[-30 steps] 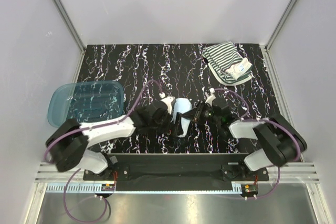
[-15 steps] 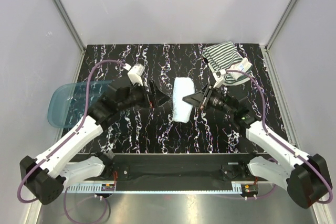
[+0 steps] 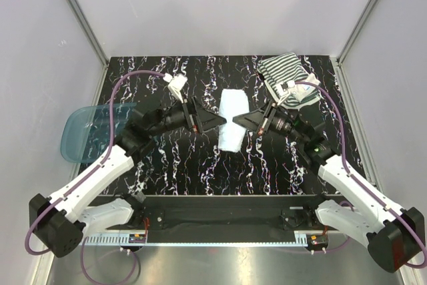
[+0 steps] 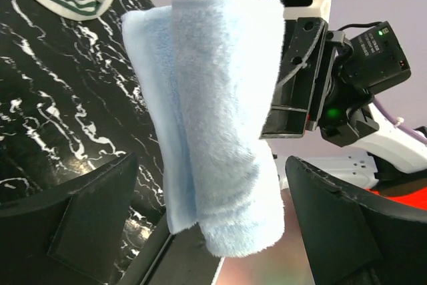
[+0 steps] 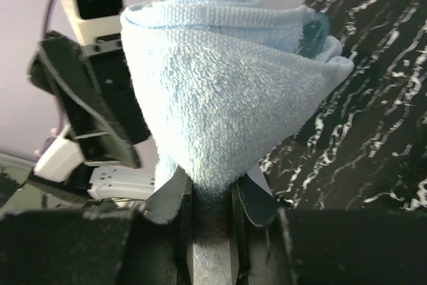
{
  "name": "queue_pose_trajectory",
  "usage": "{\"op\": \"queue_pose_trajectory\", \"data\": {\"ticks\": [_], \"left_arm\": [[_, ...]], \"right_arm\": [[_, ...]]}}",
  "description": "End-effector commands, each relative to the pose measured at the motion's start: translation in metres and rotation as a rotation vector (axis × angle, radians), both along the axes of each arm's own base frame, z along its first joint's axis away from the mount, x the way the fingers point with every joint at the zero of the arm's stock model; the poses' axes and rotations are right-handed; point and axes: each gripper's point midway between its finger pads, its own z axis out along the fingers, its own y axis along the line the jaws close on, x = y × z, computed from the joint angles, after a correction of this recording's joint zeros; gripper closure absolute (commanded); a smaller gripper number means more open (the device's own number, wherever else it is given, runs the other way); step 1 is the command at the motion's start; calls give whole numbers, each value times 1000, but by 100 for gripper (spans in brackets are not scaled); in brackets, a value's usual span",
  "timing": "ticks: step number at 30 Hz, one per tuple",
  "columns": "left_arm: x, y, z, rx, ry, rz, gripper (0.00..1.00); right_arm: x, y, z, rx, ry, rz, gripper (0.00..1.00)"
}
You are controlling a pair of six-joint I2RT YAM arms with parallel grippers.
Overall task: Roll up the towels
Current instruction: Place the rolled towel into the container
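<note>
1. Pinching the middle of the light blue towel (image 5: 213,85) – right gripper (image 5: 212,190) is clamped on it, over mid-table.
2. Left gripper (image 4: 210,171) – fingers spread wide, towel between them.
3. Striped towel (image 3: 287,79) lies at the far right corner.

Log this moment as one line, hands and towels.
light blue towel: between both hands | left hand: open around it | right hand: shut on it | striped towel: back right
</note>
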Motion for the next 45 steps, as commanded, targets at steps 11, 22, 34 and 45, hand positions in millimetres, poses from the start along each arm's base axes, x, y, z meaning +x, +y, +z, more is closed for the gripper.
{"op": "queue_pose_trajectory", "data": {"ticks": [11, 22, 34, 45], "left_arm": [[-7, -13, 21, -144, -39, -99, 12], [-11, -15, 25, -144, -33, -131, 67], [20, 29, 3, 5, 30, 58, 100], [75, 163, -35, 286, 171, 405, 100]], "right_arm": [[-45, 5, 93, 336, -190, 238, 88], [-36, 9, 85, 362, -182, 238, 87], [-12, 0, 46, 110, -80, 31, 4], [-2, -21, -4, -88, 15, -111, 0]]}}
